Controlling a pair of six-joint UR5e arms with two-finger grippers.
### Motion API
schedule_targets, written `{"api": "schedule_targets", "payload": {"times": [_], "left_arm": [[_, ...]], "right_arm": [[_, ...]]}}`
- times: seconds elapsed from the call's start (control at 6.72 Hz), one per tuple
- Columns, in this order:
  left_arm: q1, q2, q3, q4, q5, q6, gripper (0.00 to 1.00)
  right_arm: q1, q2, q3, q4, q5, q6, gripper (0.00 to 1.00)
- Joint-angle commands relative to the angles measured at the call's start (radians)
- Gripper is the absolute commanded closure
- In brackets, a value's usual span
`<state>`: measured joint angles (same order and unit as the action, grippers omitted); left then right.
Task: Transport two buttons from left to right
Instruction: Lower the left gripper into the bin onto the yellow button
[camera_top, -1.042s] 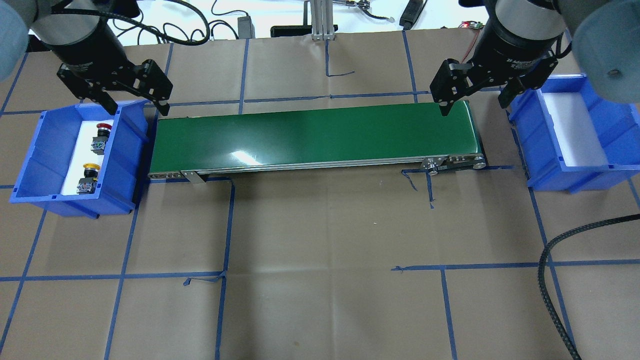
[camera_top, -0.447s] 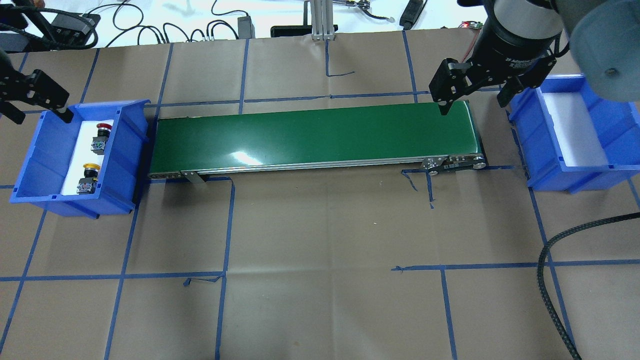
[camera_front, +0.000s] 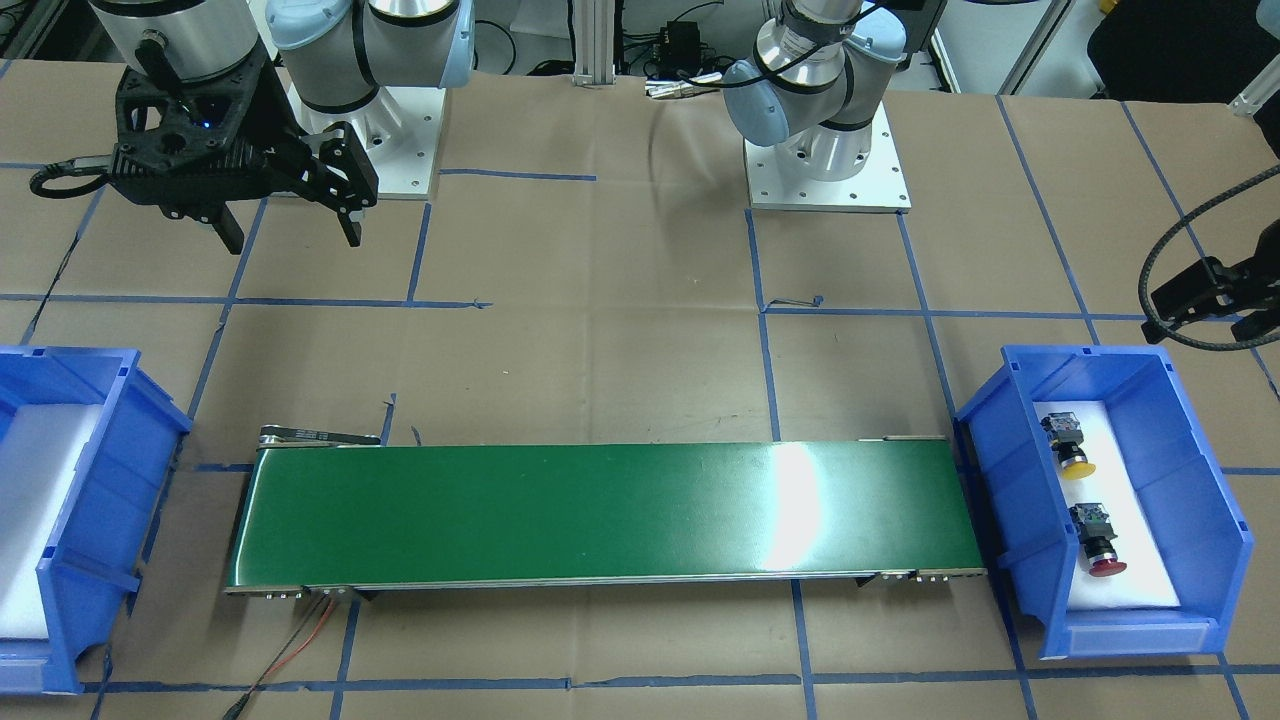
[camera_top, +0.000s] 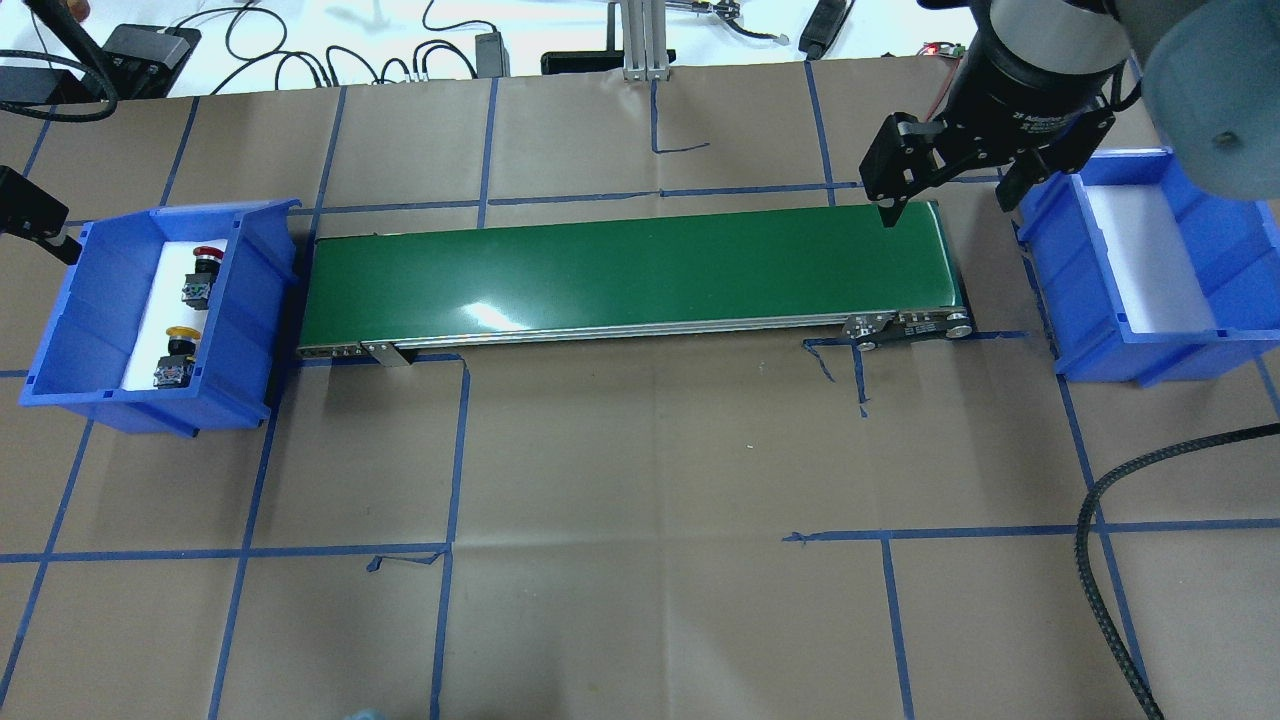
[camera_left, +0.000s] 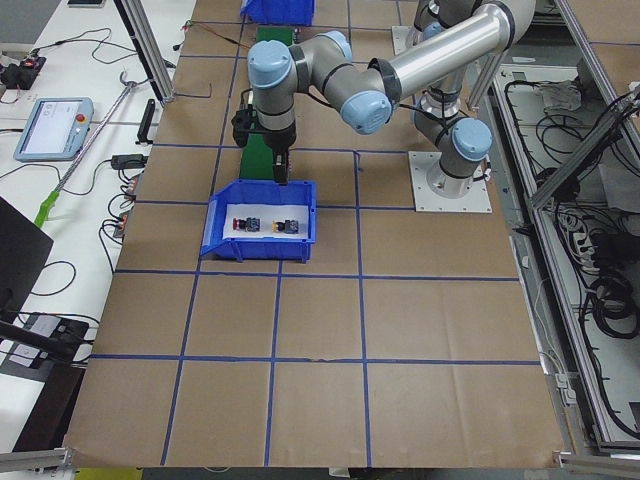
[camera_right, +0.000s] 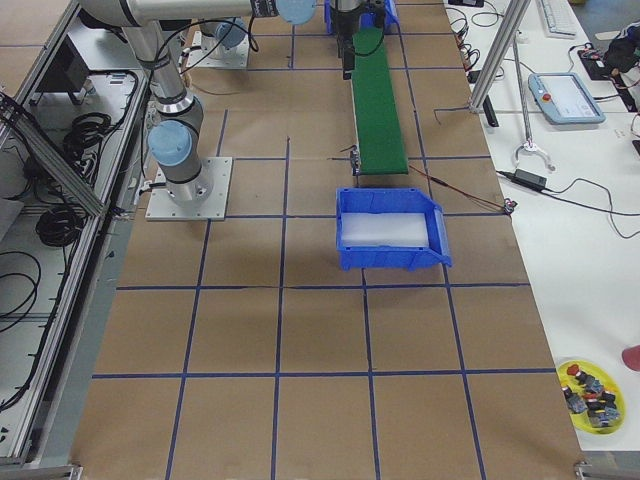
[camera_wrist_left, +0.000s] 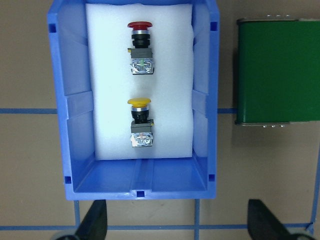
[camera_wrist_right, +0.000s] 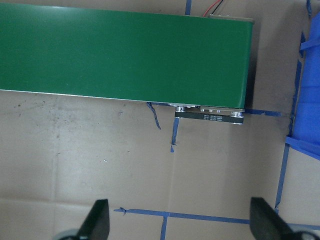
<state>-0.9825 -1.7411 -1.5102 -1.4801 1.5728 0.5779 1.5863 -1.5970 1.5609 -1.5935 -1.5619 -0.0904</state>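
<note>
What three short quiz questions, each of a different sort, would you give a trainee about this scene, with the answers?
1. True or false: the red button and the yellow button both lie in the left bin.
2. Which of the two lies nearer the robot? A) red B) yellow
3. Fill in: the right gripper is ____.
Key: 1 true; 2 B; 3 open.
</note>
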Motion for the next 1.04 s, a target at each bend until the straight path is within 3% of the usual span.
{"api": "schedule_targets", "payload": {"times": [0.0, 0.3, 0.89], "left_arm": [[0.007, -0.034, -0.077, 0.125, -0.008, 0.007, 0.0], [0.007, -0.066, -0.197, 0.314, -0.011, 0.008, 0.0], [0.007, -0.181, -0.316, 0.553, -0.013, 0.052, 0.01]], "right_arm": [[0.0, 0.0, 0.001, 0.001, -0.001, -0.002, 0.0], [0.0, 0.0, 0.005, 0.009, 0.002, -0.006, 0.0], [0.0, 0.003, 0.005, 0.003, -0.007, -0.015, 0.0]]}}
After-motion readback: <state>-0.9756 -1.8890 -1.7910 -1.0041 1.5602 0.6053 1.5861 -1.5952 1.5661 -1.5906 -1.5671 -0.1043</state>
